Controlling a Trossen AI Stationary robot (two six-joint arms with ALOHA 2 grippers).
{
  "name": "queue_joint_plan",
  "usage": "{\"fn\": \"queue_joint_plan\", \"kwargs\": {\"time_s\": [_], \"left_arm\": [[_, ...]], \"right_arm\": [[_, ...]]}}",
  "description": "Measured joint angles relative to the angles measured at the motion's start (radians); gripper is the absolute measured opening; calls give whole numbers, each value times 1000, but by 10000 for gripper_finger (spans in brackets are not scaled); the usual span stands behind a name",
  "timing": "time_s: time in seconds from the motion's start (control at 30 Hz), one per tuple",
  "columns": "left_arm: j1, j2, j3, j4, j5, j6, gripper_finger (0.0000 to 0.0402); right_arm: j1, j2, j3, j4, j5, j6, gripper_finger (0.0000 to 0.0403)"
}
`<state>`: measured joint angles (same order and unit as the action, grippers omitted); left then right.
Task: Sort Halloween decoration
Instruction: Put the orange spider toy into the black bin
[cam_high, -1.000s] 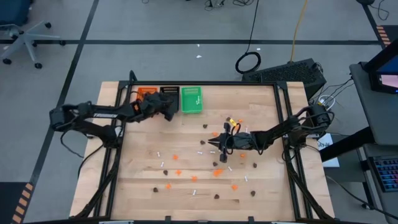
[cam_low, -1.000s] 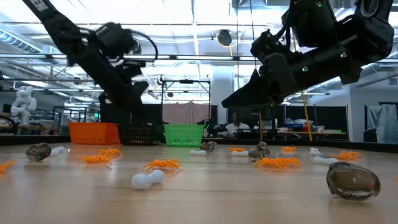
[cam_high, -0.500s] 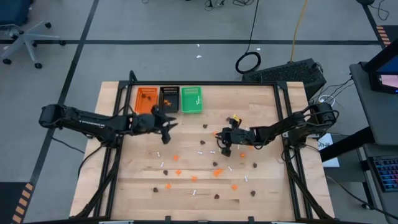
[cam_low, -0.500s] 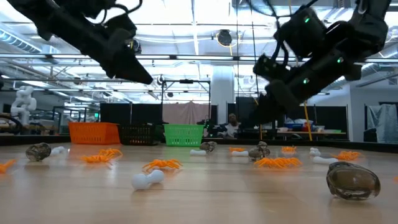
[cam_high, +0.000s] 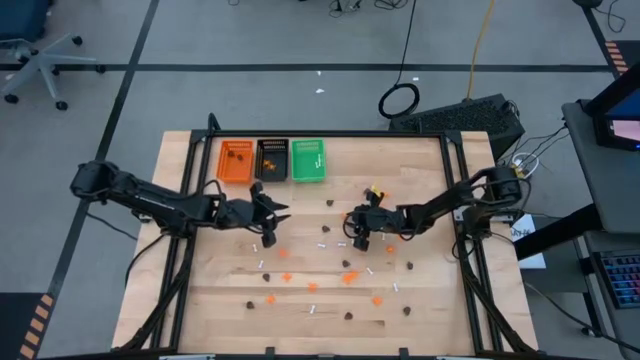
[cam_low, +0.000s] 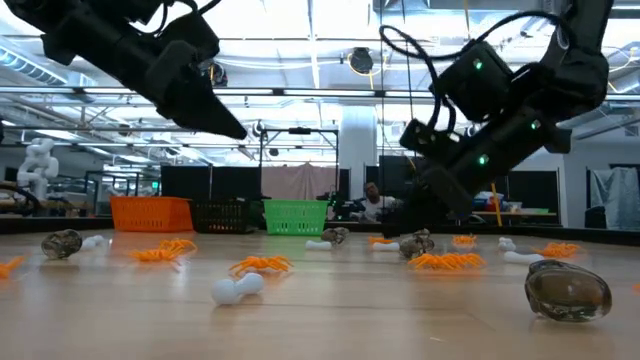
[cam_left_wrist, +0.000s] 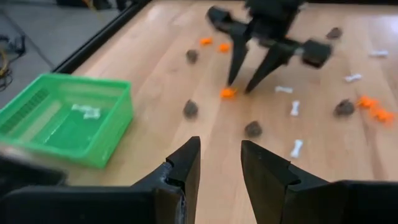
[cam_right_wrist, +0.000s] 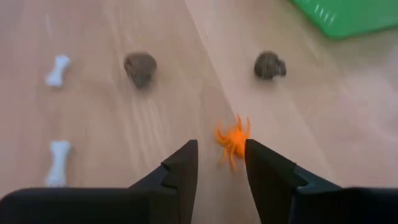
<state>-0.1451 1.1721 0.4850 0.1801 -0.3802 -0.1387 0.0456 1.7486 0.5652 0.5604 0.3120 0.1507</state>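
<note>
1. The orange tray (cam_high: 236, 160), black tray (cam_high: 271, 158) and green tray (cam_high: 308, 160) sit in a row at the far edge of the surface (cam_high: 430, 300).
2. The left tool (cam_high: 277, 213) hovers near the trays, its fingers spread with nothing between them.
3. The Halloween decoration (cam_high: 346, 277), orange, brown and white pieces, lies scattered mid-surface.
4. The right tool (cam_high: 354, 235) hangs low, fingers spread, an orange spider (cam_right_wrist: 232, 141) just ahead of its tips.
</note>
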Motion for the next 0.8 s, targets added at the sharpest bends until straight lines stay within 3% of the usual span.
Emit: {"fn": "queue_joint_plan", "kwargs": {"time_s": [0.37,0.57,0.8], "left_arm": [[-23,20,0,30,5,52,116],[-23,19,0,29,5,68,116],[-23,19,0,28,5,68,116]], "right_arm": [[-20,81,1,103,1,49,69],[-21,83,1,108,2,47,8],[-20,73,-1,122,-1,39,1]]}}
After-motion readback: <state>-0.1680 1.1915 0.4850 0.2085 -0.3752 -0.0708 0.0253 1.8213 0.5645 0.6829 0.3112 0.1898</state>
